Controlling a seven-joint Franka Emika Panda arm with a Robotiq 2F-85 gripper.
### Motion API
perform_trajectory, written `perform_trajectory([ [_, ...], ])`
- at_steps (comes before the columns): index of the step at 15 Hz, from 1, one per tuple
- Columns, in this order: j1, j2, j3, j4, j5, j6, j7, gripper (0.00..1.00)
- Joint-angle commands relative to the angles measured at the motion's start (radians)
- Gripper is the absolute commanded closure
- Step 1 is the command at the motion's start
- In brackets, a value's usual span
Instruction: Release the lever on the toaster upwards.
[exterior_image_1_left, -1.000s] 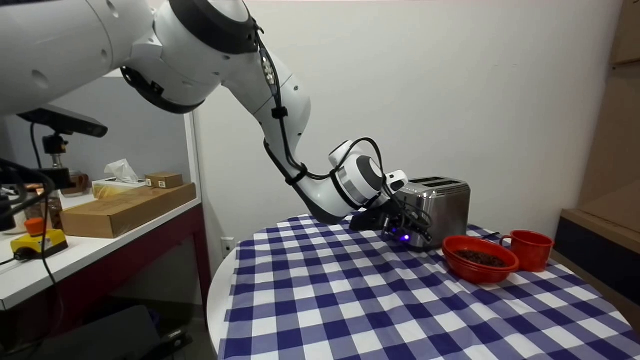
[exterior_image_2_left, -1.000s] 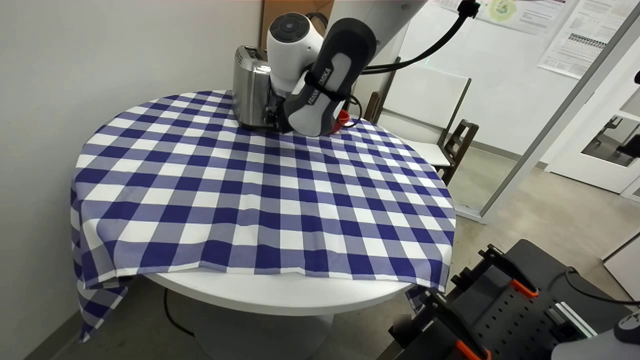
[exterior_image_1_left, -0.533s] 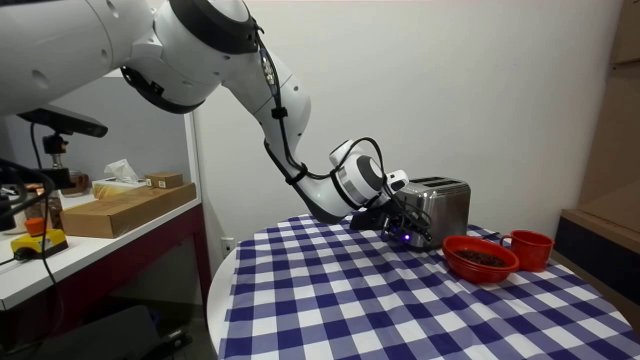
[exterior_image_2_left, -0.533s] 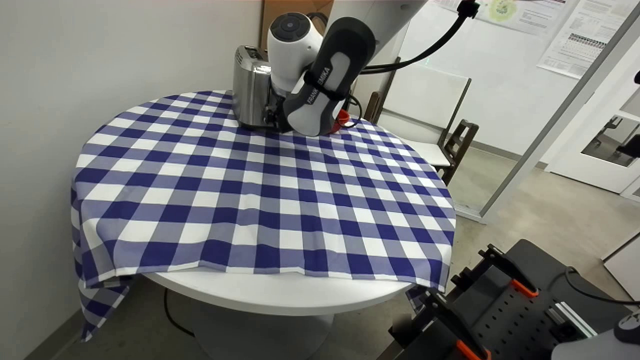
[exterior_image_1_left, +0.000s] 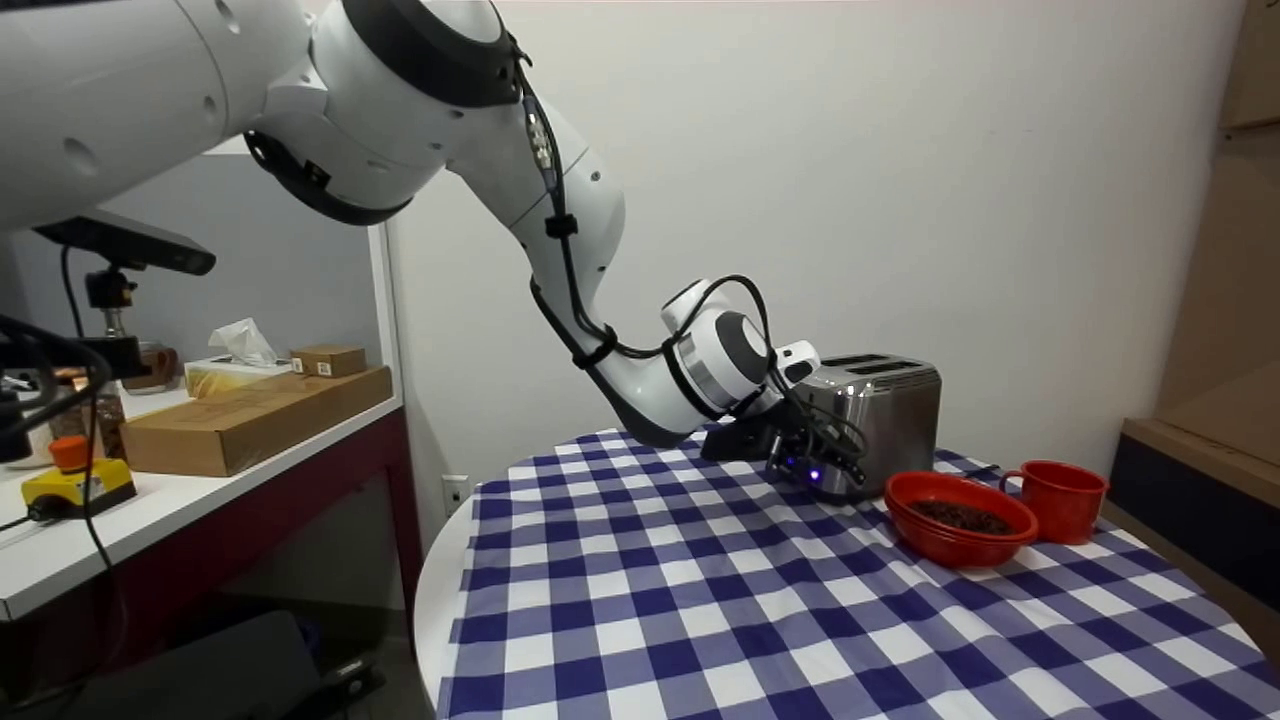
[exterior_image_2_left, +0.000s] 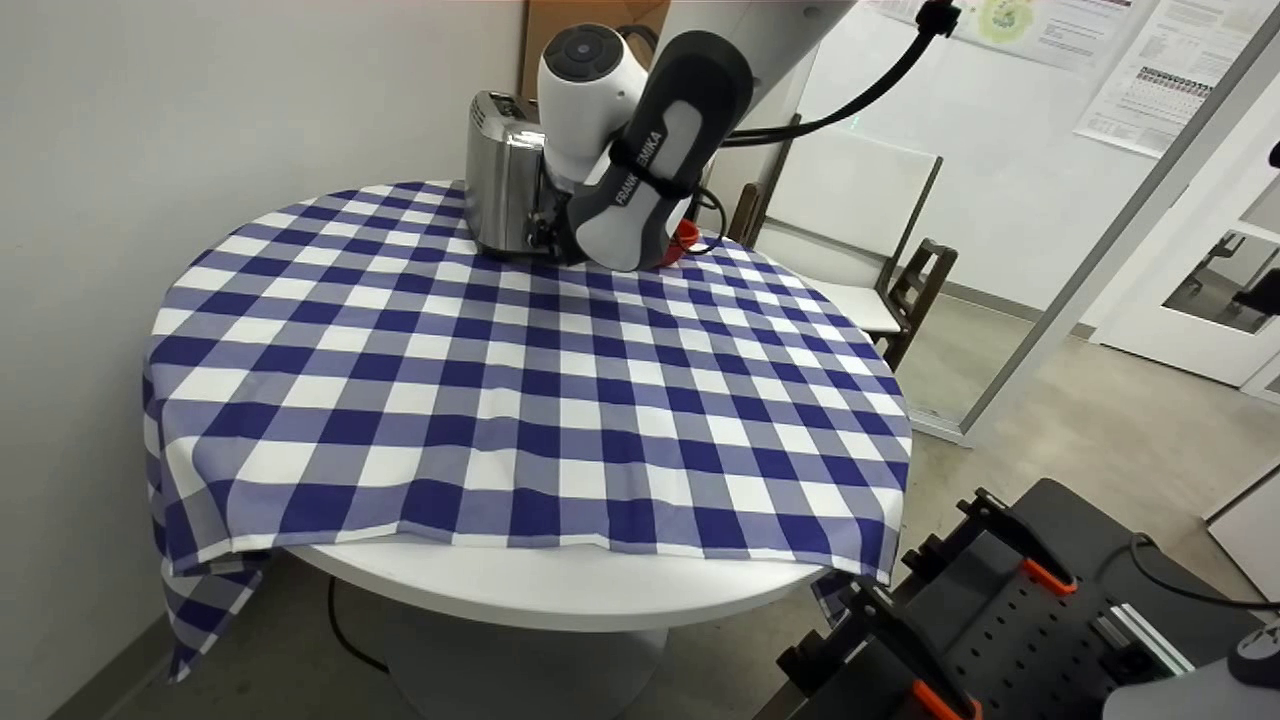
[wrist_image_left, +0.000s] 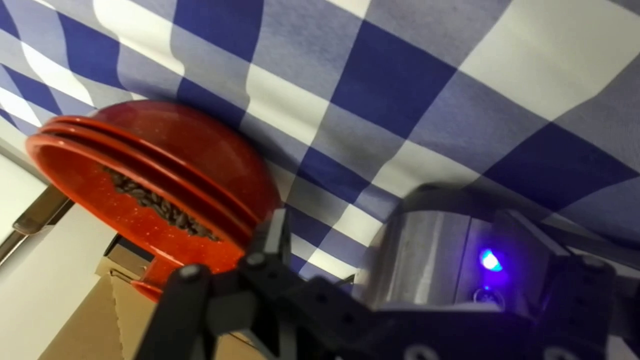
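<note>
closely poised beside the toaster (exterior_image_1_left: 900, 425) with the gripper (wrist_image_left: 401, 230) spread wide, near stacked red bowls (exterior_image_1_left: 950, 548) on checked cloth (exterior_image_1_left: 660, 610).

Toaster (exterior_image_1_left: 902, 425) shiny mtl; tblcloth (exterior_image_1_left: 640, 600) matt.

Toaster (exterior_image_1_left: 895, 430): shiny metal, boxy w/ rounded edges, 2 long slots in top, dk base. Stands upright on the bench (exterior_image_2_left: 560, 590), nr its far edge in both exterior views, end partly blocked. Wrist view: part of its metal side shows a blue-violet glow. Lever pos. too hidden to tell.
</note>
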Motion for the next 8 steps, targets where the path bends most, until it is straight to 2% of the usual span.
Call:
perform_trajectory([
  [1, -0.023, -0.021, 0.025, 0.008, 0.034, -0.025, -0.067, 0.00],
  [8, -0.005, 0.008, -0.006, 0.018, 0.053, 0.019, -0.021, 0.00],
])
